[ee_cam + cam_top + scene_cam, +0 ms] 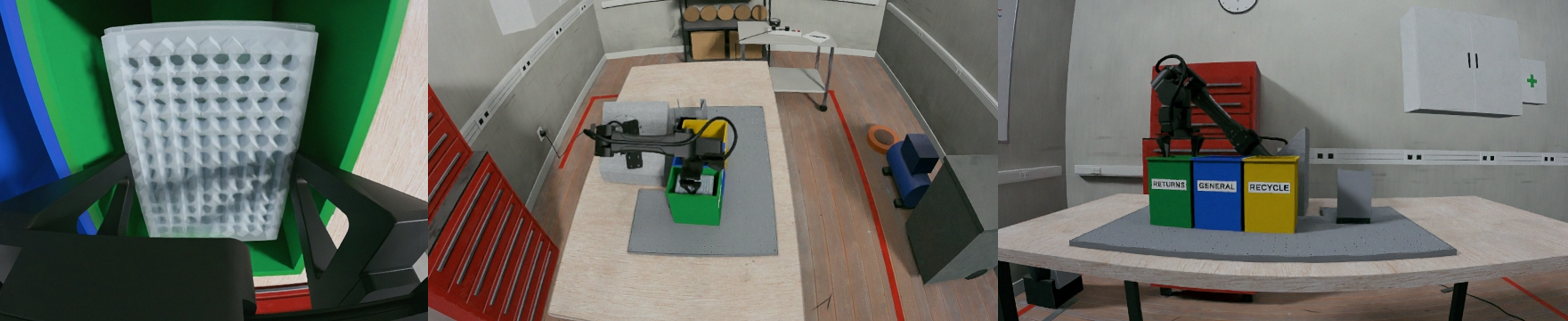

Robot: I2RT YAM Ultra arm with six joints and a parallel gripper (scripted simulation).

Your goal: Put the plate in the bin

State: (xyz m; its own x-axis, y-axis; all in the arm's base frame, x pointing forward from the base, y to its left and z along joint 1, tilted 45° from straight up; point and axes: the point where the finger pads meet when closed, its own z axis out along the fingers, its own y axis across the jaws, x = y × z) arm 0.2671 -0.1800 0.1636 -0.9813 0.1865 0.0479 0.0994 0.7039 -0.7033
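Note:
My gripper (691,185) (1181,152) (212,159) is shut on the white 96-well plate (705,184) (211,103), gripping it by its long sides. The plate hangs inside the mouth of the green bin labelled RETURNS (695,209) (1169,207) (69,86), with green walls on all sides in the wrist view. In the exterior view the fingertips are level with the bin's rim and the plate is hidden by the bin. The grey stack rack K1 (702,106) (1354,193) stands behind the bins; I cannot see its lower plate clearly.
The blue GENERAL bin (1217,207) (13,120) and the yellow RECYCLE bin (713,129) (1270,209) stand upright in a row touching the green one, all on the grey mat (749,214) (1354,241). A grey block (633,111) carries the arm's base.

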